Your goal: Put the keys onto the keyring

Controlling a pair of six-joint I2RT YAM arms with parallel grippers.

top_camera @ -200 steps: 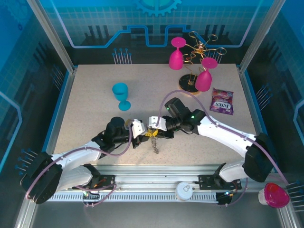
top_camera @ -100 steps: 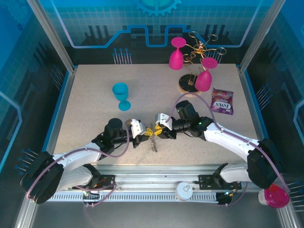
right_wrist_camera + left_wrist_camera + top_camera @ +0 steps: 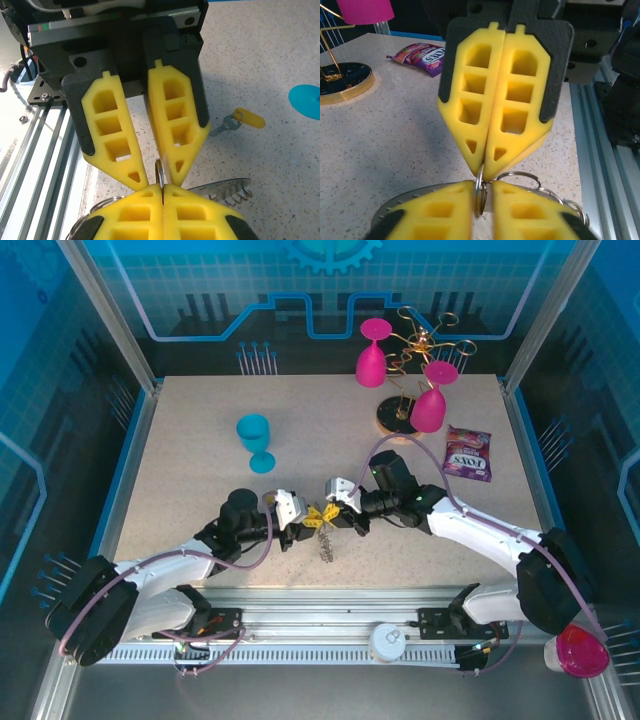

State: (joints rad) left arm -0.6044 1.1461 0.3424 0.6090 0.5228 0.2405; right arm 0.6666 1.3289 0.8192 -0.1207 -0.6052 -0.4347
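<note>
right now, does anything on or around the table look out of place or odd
Two things. A pink goblet sits off the table, past its near right corner, and seems tipped on its side. A yellow-tagged key lies loose on the tabletop, apart from the ring it should hang on.

The keyring [image 3: 479,192] is thin polished metal; the key [image 3: 248,118] has a smooth yellow plastic tag. The finger pads [image 3: 520,78] are matt yellow plastic or rubber, the table [image 3: 200,410] matt, speckled and stone-like
</note>
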